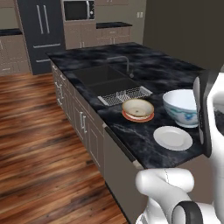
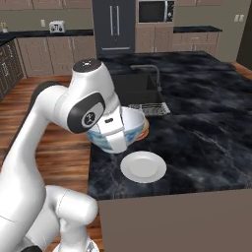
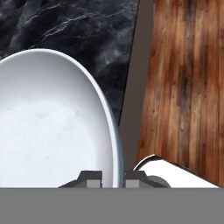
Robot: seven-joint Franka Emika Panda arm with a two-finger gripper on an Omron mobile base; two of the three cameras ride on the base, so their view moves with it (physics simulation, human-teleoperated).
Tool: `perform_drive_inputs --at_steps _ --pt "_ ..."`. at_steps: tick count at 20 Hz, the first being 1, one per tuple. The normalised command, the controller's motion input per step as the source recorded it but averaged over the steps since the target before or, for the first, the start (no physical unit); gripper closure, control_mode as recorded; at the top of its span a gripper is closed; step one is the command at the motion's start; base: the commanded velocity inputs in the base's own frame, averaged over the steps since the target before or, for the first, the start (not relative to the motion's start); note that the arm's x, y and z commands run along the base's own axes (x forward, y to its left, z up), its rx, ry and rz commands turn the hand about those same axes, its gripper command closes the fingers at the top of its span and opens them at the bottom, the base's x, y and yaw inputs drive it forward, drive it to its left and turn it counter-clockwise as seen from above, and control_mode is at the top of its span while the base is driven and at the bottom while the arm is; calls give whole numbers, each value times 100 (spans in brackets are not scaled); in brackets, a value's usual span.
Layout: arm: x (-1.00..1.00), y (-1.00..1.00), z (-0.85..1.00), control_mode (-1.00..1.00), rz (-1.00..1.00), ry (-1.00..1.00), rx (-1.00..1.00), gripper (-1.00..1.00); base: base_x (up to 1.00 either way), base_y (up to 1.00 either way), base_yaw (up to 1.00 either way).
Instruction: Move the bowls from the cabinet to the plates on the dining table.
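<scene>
My gripper is shut on the rim of the white bowl with the blue floral pattern, and the rim runs between its two fingertips. The bowl hangs over the dining table near its front edge, just beyond the white plate. In the right base view this bowl sits partly behind my hand, up and left of the white plate. The cream bowl rests on the orange-red plate, left of the held bowl. The cabinet is out of view.
A dark sink with a faucet and a wire dish rack lies beyond the plates. The counter edge drops to a wooden floor on the left. A dark fridge and a microwave stand at the back wall.
</scene>
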Motion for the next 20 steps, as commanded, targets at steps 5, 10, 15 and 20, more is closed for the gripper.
perform_drive_inputs --at_steps 5,10,15,20 --pt "14 -9 -15 -100 3 7 0 100 0 0 0" --pt "9 -11 -19 -100 2 1 0 100 0 0 0" --pt "10 -6 -23 -100 0 -4 0 100 0 0 0" --pt "11 -9 -21 -100 0 -4 0 100 0 0 0"
